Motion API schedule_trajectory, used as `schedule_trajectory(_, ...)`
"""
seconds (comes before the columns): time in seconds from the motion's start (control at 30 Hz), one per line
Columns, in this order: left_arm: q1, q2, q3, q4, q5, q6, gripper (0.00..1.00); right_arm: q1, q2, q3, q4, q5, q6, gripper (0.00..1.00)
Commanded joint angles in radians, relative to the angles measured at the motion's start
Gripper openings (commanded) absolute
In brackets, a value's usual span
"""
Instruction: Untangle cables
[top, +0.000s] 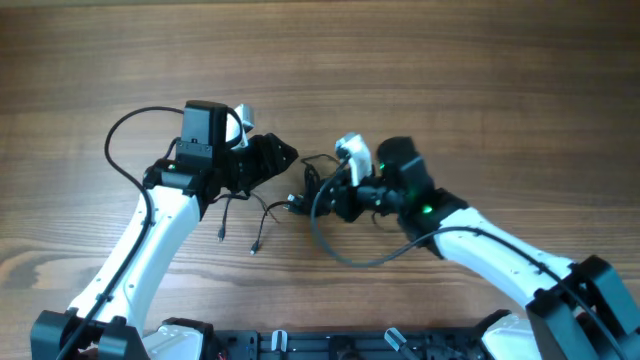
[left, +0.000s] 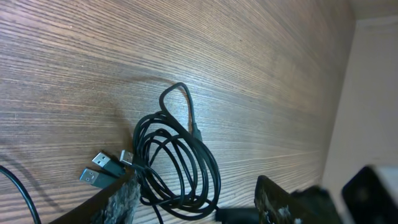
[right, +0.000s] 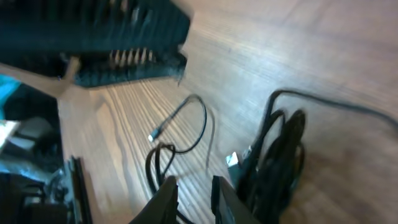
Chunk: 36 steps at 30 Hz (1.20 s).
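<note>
- Two grippers close in on one cable coil (left: 179, 167), which hangs above the wooden table (top: 450, 80) between them; take that coil as your reference.
- Your left gripper (left: 198, 191) stands wide, its jaws either side of the coil's near end and not closed on it.
- Your right gripper (right: 193, 186) is narrow. The coil sits just outside one jaw rather than in the gap, and you cannot tell whether a thin strand is caught there.
- The coil's long axis runs straight away from the left gripper, ending in a small kinked loop at its far end.
- Two USB plugs (left: 99, 173) stick out beside the coil's near end, just beside one left jaw.
- A loose lead (right: 153, 136) with a small plug lies apart from the coil, to the left of it.
- You probably have the better reach with the left arm, since the coil already lies between its jaws.
- Closing across every turn would likely clamp the whole coil, so aim for one strand or a plug end.
</note>
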Motion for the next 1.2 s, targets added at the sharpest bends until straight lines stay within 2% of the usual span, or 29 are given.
schedule_trajectory(0.0, -0.008, 0.000, -0.002, 0.005, -0.030, -0.006, 0.63, 0.051, 0.057, 0.009, -0.003, 0.269, 0.105, 0.35)
schedule_trajectory(0.07, -0.008, 0.000, -0.002, 0.005, -0.030, -0.006, 0.64, 0.057, 0.092, 0.010, 0.013, 0.309, 0.151, 0.37)
schedule_trajectory(0.2, -0.008, 0.000, -0.002, 0.005, -0.030, -0.006, 0.64, 0.057, 0.137, 0.010, 0.039, 0.327, 0.200, 0.32)
schedule_trajectory(0.23, -0.008, 0.000, -0.002, 0.004, -0.029, -0.006, 0.64, 0.056, 0.144, 0.010, 0.027, 0.383, 0.255, 0.32)
schedule_trajectory(0.27, -0.008, 0.000, -0.002, 0.004, -0.029, -0.006, 0.64, 0.050, 0.151, 0.010, -0.007, 0.482, 0.388, 0.33)
schedule_trajectory(0.33, -0.008, 0.000, -0.002, 0.003, -0.030, -0.006, 0.67, 0.026, 0.154, 0.010, -0.065, 0.543, 0.547, 0.41)
schedule_trajectory(0.4, -0.008, 0.000, -0.002, 0.003, -0.029, -0.006, 0.68, 0.003, 0.154, 0.010, -0.077, 0.538, 0.564, 0.45)
schedule_trajectory(0.57, -0.008, 0.000, -0.002, 0.004, -0.030, -0.006, 0.72, -0.036, 0.154, 0.010, -0.034, 0.456, 0.460, 0.41)
schedule_trajectory(0.67, -0.008, 0.000, -0.002, 0.004, -0.032, -0.002, 0.72, -0.035, 0.154, 0.010, -0.034, 0.375, 0.460, 0.47)
schedule_trajectory(0.87, -0.008, 0.006, -0.003, 0.003, -0.059, 0.002, 0.72, -0.032, 0.172, 0.009, -0.027, 0.304, 0.513, 0.49)
schedule_trajectory(0.97, -0.008, 0.016, -0.003, -0.002, -0.119, 0.002, 0.72, -0.017, 0.207, 0.009, -0.027, 0.228, 0.513, 0.48)
schedule_trajectory(1.0, -0.008, 0.019, -0.003, -0.005, -0.139, 0.002, 0.72, -0.010, 0.212, 0.009, -0.027, 0.213, 0.513, 0.51)
schedule_trajectory(1.17, -0.008, 0.021, -0.003, 0.007, -0.154, 0.002, 0.75, 0.053, 0.229, 0.009, -0.024, 0.257, 0.618, 0.51)
